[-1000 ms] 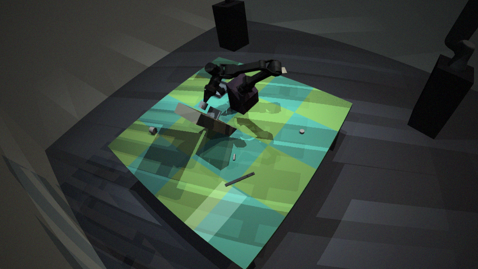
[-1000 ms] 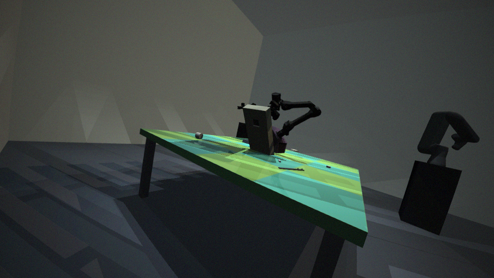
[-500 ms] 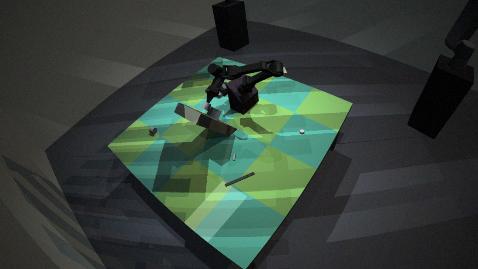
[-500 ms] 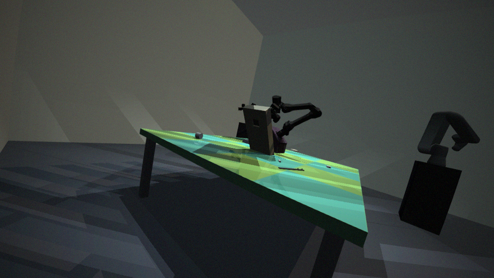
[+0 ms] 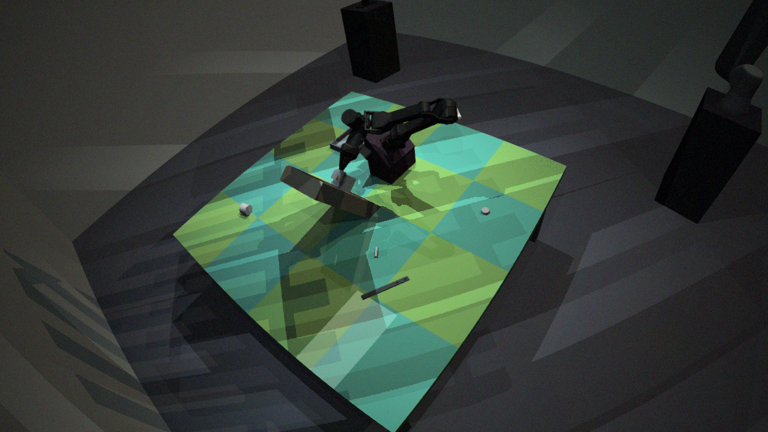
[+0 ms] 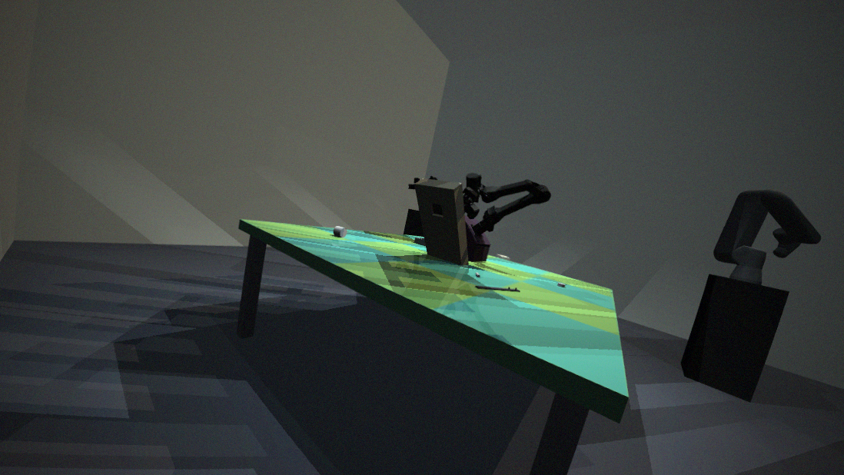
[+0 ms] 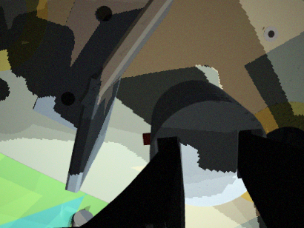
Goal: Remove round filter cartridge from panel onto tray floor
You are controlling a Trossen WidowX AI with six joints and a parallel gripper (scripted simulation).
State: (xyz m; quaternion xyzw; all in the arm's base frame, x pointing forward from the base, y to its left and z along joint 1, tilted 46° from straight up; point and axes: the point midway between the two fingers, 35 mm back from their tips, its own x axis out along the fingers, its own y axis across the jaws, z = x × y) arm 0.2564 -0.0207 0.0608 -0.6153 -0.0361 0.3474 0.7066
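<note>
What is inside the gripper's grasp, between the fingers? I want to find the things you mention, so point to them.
Between the gripper's fingers is the round filter cartridge (image 7: 219, 118). Its side shows; the fingertips cover where they grip it.

The arm bends at its elbow; the gripper (image 5: 339, 173) (image 7: 205, 146) points toward seven o'clock from above, fingers clamped.

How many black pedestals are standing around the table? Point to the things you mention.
2. One pedestal (image 5: 371, 45) (image 6: 411, 223) stands beyond the table's (image 5: 441, 289) (image 6: 566, 347) far side, partly behind the panel (image 5: 306, 184) (image 6: 443, 236) in the exterior view; another (image 5: 698, 161) (image 6: 729, 339) stands off to the right. More may be out of view.
</note>
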